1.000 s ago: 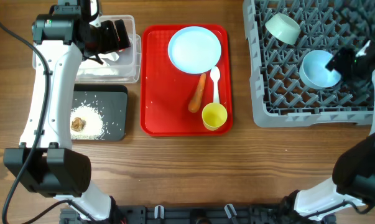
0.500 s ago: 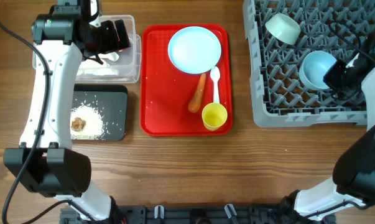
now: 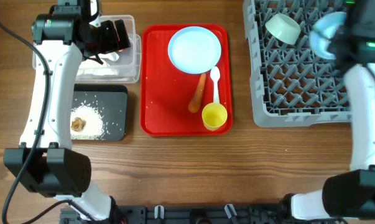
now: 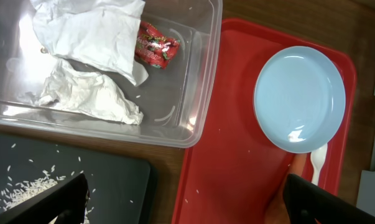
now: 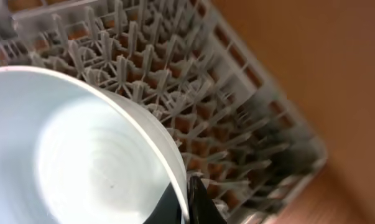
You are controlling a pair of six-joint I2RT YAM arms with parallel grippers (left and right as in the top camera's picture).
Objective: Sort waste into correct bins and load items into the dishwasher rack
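right wrist: right gripper [image 5: 188, 198] pinches light-blue bowl [image 5: 69, 155] rim over dishwasher rack [image 5: 237, 118], counter's far right corner; best seat btwn pegs, clear of pale green bowl [image 3: 282, 28].

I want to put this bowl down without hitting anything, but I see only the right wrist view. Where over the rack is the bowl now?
Observer: The light-blue bowl, pinched at its rim by the right gripper, is over the far side of the dishwasher rack.
Operator: Is anything else loaded near it?
Observer: Yes. The pale green bowl lies tilted in the far left corner, apart from your bowl.
Operator: And what is not yet sorted?
Observer: The red tray holds the light-blue plate, the carrot, the white spoon and the yellow cup.
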